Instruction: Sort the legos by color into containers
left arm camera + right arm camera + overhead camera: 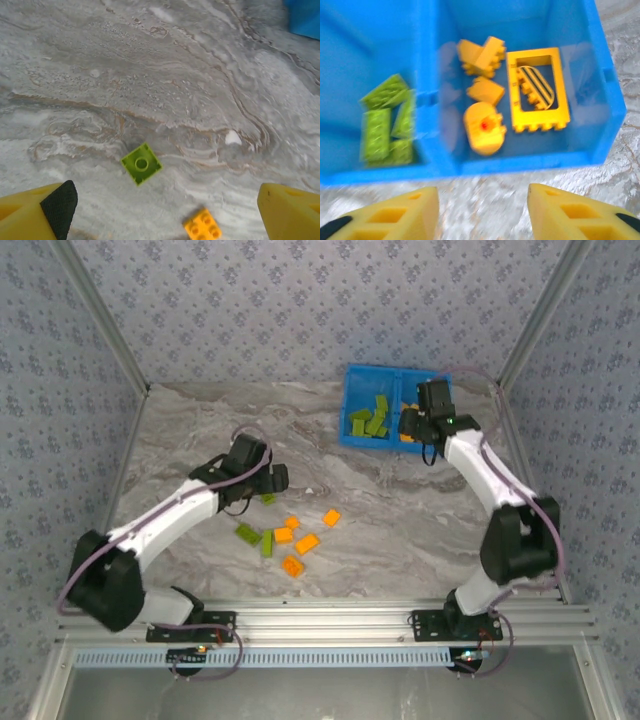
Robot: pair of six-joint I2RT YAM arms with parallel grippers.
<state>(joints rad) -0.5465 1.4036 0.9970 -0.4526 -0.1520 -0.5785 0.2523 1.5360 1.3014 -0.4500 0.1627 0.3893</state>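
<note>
Loose legos lie on the marble table: orange bricks point(307, 543) and green bricks point(247, 533) near the front middle. My left gripper point(270, 480) hovers open above a small green square brick point(141, 163), which lies upside down with an orange brick point(202, 225) next to it. The blue bin point(360, 370) stands at the back right. Its left compartment holds green bricks point(387, 120). Its right compartment holds an orange frame point(537, 116), a round orange piece point(484, 127) and orange bricks point(480, 55). My right gripper point(482, 200) is open and empty, above the bin's right compartment.
Metal frame posts and patterned walls close in the table on the left, right and back. A corner of the blue bin point(305, 17) sits far ahead of the left gripper. Bare marble stretches between the loose bricks and the bin.
</note>
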